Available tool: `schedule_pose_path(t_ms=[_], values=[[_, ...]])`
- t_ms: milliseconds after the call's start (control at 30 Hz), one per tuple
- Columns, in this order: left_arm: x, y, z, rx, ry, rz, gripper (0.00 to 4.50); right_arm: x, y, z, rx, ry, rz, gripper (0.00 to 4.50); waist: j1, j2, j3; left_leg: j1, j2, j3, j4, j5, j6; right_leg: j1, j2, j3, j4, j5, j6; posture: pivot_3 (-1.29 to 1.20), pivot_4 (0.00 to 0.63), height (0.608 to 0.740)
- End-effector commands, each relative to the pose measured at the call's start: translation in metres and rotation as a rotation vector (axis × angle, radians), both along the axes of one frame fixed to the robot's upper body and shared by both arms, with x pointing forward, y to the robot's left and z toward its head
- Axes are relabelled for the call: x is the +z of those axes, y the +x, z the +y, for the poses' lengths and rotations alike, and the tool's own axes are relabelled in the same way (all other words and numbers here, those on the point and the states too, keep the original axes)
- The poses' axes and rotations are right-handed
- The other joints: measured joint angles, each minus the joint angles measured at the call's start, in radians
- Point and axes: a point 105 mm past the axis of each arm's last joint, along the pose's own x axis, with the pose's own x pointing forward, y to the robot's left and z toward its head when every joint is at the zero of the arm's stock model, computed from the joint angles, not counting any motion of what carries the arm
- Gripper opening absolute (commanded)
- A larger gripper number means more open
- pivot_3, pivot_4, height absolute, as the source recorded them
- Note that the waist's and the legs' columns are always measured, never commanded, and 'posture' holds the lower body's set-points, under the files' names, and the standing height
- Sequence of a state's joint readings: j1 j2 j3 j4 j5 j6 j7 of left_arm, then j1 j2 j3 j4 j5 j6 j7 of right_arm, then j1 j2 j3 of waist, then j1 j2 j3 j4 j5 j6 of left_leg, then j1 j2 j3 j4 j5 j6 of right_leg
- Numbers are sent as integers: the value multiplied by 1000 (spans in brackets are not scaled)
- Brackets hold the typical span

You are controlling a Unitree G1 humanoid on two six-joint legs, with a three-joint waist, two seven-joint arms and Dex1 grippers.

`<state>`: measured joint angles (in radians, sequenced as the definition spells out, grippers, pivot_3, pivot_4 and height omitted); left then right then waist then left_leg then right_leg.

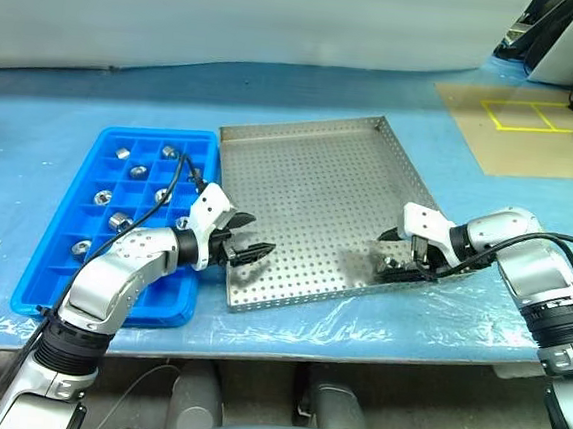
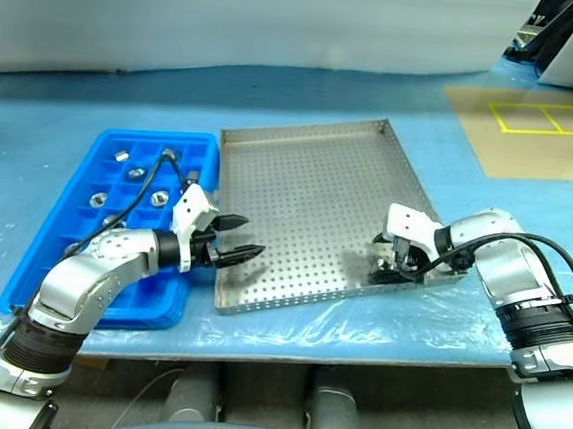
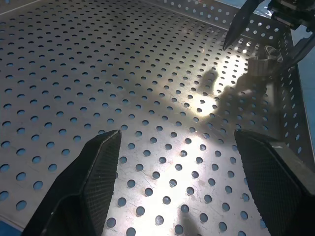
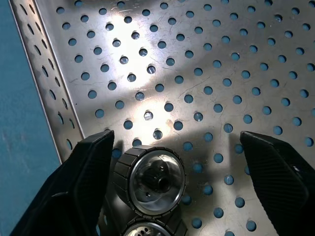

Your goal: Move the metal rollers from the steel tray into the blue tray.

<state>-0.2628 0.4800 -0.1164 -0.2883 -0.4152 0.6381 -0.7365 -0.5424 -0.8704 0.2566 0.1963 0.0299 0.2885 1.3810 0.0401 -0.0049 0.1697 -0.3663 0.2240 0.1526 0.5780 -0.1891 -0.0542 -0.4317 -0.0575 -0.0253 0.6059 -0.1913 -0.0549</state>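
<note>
R gripper point(image 4: 172, 147) jaws were wide, straddling 2 small shiny knurled metal rollers point(image 4: 150, 179) at the near-right rim of the big perforated steel tray point(image 1: 319, 187), likely lined up to pinch 1. Nothing gripped yet. L gripper point(image 1: 246, 247) sat wide & empty over the tray's near-left edge, beside the blue gridded plastic tray point(image 1: 197, 149), which held approx 8 rollers.

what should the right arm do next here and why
Probably close the right gripper on the roller. Its fingers stand open on the steel tray, with the roller lying between them beside one finger, near the tray's rim.
</note>
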Motion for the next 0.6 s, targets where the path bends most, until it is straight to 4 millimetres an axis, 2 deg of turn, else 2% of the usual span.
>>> schedule_pose_path(t_ms=[33, 100, 367, 600], values=[[4, 0, -1, -12, -13, -32, 3887, 4, -12, 0, 36, -11, 65, 4466, 0, 0, 0, 0, 0, 0, 0, 0, 0, 0, 0, 0, 0, 0, 0, -170, 150, 740], [1, 1, -1, -13, -13, -31, 3887, 5, -14, -3, 38, -21, 82, 4466, 1, 0, 0, 0, 0, 0, 0, 0, 0, 0, 0, 0, 0, 0, 0, -170, 150, 740], [-2, 0, -3, -10, -10, -38, 3887, 5, 10, -4, 5, -48, -65, 4466, -5, 0, 0, 0, 0, 0, 0, 0, -1, -1, 0, 0, 1, 0, 0, -164, 150, 740], [-4, -4, -2, -7, -10, -31, 3887, -3, 4, 0, 53, -56, -78, 4466, -9, 0, 0, 0, 0, 0, 0, 0, -1, -2, 0, 0, 1, 0, 0, -152, 150, 740]])
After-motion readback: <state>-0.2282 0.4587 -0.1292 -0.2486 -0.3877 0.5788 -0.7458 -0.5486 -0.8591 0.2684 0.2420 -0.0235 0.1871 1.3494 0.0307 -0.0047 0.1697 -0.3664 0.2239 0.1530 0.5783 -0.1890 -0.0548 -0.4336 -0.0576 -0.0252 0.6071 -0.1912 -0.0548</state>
